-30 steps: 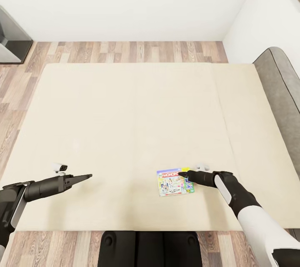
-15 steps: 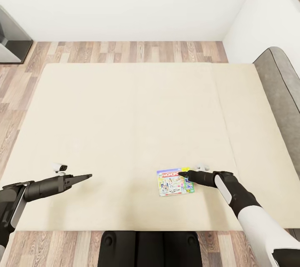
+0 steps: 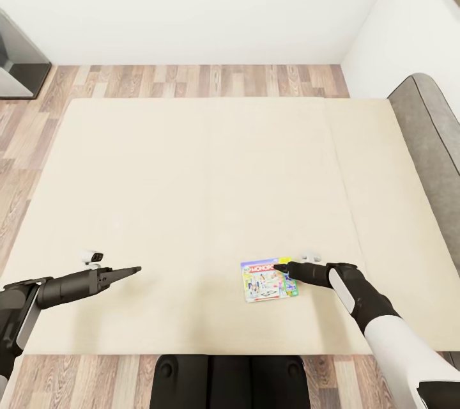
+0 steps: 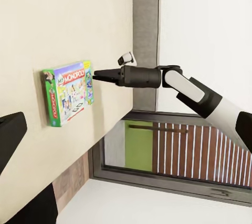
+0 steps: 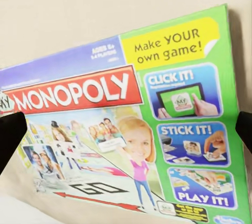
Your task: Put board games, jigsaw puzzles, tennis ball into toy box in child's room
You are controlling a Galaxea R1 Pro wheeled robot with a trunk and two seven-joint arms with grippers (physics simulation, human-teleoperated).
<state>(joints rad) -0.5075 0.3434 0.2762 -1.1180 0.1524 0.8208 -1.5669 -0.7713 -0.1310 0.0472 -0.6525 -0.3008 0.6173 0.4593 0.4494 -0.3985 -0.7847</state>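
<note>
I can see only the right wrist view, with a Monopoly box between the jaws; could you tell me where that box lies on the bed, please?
Observer: The board game lies flat on the bed, near the mattress edge closest to the robot, right of centre in the head view.
Operator: Thank you. How close is my right gripper to it?
Observer: In the left wrist view, the right gripper points at the box's edge, very near it; I cannot tell whether they touch.
Operator: And where is the other arm?
Observer: The left gripper hovers over the mattress well to the left, apart from the box.
</note>
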